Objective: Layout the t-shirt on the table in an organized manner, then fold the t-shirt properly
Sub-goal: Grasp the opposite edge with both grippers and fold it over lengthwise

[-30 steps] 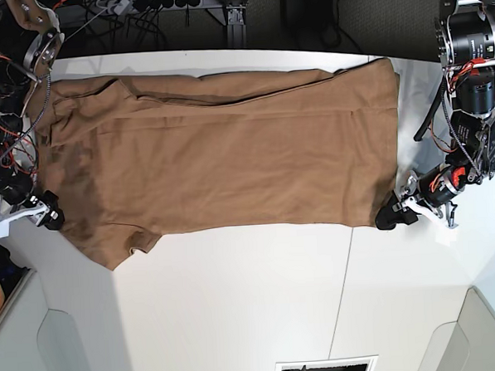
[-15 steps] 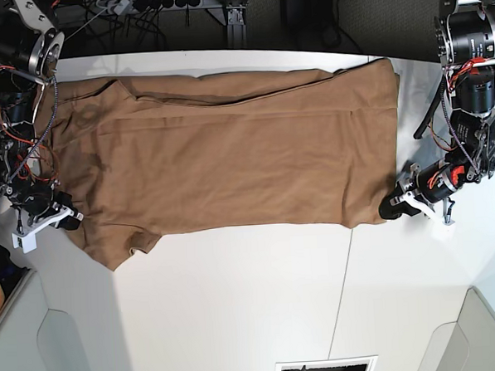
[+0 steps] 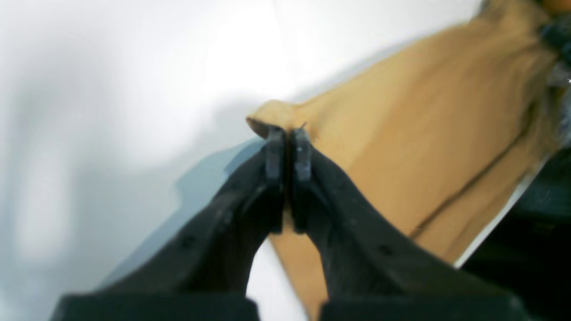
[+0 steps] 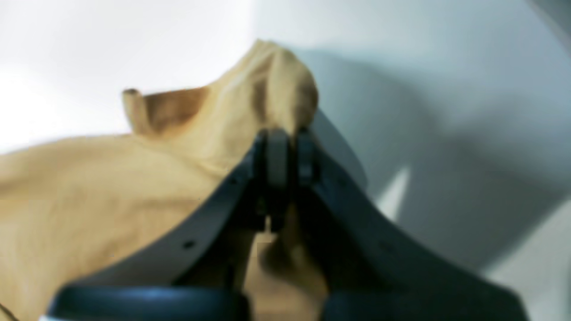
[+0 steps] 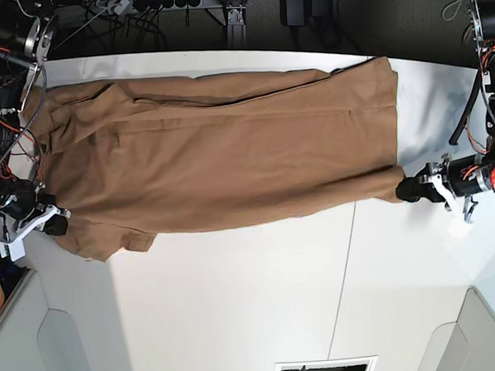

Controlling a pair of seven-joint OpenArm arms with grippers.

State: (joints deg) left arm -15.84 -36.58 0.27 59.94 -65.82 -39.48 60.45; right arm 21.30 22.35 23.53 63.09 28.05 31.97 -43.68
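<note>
The plain tan-brown soft cotton t-shirt is stretched lengthwise across the far half of the large smooth white table. Its near hem corner is pinched between the closed jaws of the left gripper, and the shoulder fabric by the sleeve is clamped by the right gripper. The near edge is drawn taut between the two, presumably so wrinkles are pulled out before folding is begun.

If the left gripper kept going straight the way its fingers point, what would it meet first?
The left gripper is shut on the t-shirt, pinching a corner, so cloth is already at its tips. Beyond that pinched corner lies bare white table; depth is hard to judge in the blurred wrist view.
</note>
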